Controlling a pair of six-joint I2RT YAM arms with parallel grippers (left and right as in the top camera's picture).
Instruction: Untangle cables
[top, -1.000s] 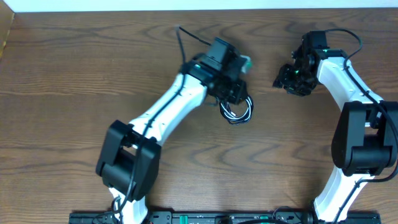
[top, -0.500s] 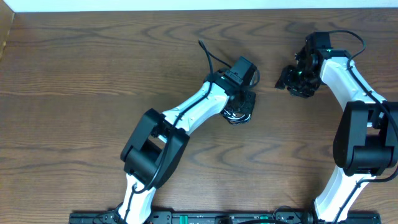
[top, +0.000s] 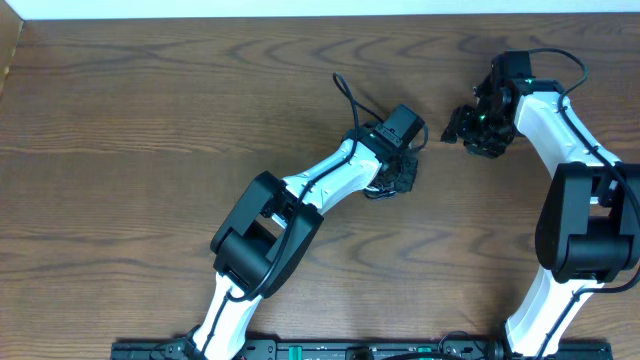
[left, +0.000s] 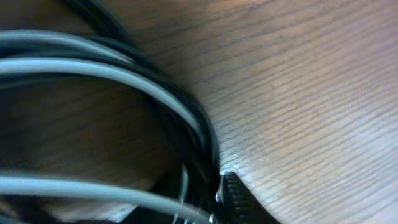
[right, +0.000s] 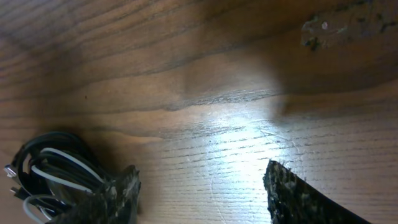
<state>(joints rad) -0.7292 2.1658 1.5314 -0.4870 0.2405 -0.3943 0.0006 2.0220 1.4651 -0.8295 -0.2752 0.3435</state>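
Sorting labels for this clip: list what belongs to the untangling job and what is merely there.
Job: white cable, black cable, left hand over them, right hand, open.
Merely there: wooden table, its scuffed patch, left arm's own black wire.

The white cable (left: 93, 70) and the black cable (left: 205, 134) lie coiled together in one small tangled bundle, loops overlapping, flat on the table (right: 205, 93).

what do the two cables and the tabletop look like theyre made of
White cable: smooth, slightly glossy jacket, probably plastic or rubber; it bends in soft loops. Black cable: similar smooth sheath with a faint sheen, likely the same. Table: brown wood grain with a satin glare patch; real wood or laminate, cannot tell.
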